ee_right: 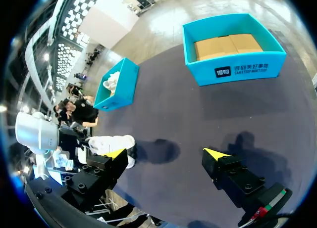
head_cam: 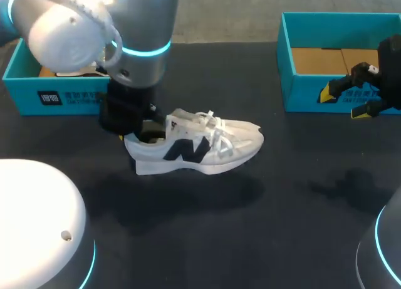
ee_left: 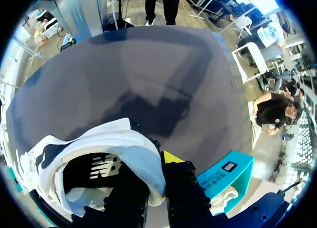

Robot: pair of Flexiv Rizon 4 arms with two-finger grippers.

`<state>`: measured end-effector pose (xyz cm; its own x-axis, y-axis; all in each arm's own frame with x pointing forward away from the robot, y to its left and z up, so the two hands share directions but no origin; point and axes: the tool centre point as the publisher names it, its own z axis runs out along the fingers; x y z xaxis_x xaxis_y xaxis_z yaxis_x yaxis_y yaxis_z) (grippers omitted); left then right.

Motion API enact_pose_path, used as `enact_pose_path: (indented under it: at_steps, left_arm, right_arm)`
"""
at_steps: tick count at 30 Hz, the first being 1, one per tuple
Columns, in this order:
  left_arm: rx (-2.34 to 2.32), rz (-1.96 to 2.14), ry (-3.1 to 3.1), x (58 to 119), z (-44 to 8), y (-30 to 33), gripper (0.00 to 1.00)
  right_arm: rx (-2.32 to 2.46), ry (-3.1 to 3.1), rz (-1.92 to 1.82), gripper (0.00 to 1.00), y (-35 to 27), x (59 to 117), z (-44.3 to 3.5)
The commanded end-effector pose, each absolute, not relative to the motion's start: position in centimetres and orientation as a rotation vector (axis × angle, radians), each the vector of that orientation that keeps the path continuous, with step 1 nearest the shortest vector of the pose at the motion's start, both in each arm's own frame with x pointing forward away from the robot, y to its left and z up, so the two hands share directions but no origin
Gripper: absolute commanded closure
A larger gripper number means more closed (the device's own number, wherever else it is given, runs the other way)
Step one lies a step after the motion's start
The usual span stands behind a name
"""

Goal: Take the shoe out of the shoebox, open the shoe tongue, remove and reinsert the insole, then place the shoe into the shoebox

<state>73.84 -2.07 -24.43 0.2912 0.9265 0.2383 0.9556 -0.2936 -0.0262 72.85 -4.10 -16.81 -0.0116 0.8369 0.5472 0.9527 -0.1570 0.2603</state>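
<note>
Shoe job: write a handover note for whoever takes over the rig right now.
Left gripper: shut on the heel of the shoe, holding it up between the left box and the right box.
Right gripper: open, empty, near the right box.
Done: shoe is out of its box.
Unclear: insole sits inside; tongue and insole steps cannot be confirmed.
Left: reboxing the shoe.

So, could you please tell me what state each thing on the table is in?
shoe: upright, held by its heel, well above the table.
left gripper: jaws shut on the shoe's heel collar.
right gripper: jaws open, empty.
left shoebox: open, something white inside.
right shoebox: open, brown cardboard inside.
</note>
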Motion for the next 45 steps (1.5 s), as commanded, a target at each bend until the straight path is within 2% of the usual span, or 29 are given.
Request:
enact_pose_path:
  at_steps: [1,22,40,42,43,45]
  left_arm:
    - [-2.397,-0.287,-1.771,73.9,-26.6,-2.8,1.00]
    - [-2.330,-0.330,-1.831,75.9,-36.5,-4.4,1.00]
    - [-2.320,-0.353,-1.786,76.6,-39.0,-4.5,1.00]
    - [-2.321,-0.351,-1.782,76.5,-38.9,-4.5,0.66]
    - [-2.322,-0.352,-1.780,76.4,-38.9,-4.5,0.37]
    - [-2.328,-0.345,-1.784,76.3,-38.7,-4.5,0.05]
  right_arm:
    - [-2.069,-1.904,-0.904,0.00,-4.0,72.9,-16.9]
    - [-2.069,-1.904,-0.904,0.00,-4.0,72.9,-16.9]
    - [-2.069,-1.904,-0.904,0.00,-4.0,72.9,-16.9]
    - [-2.069,-1.904,-0.904,0.00,-4.0,72.9,-16.9]
    - [-2.069,-1.904,-0.904,0.00,-4.0,72.9,-16.9]
    - [-2.069,-1.904,-0.904,0.00,-4.0,72.9,-16.9]
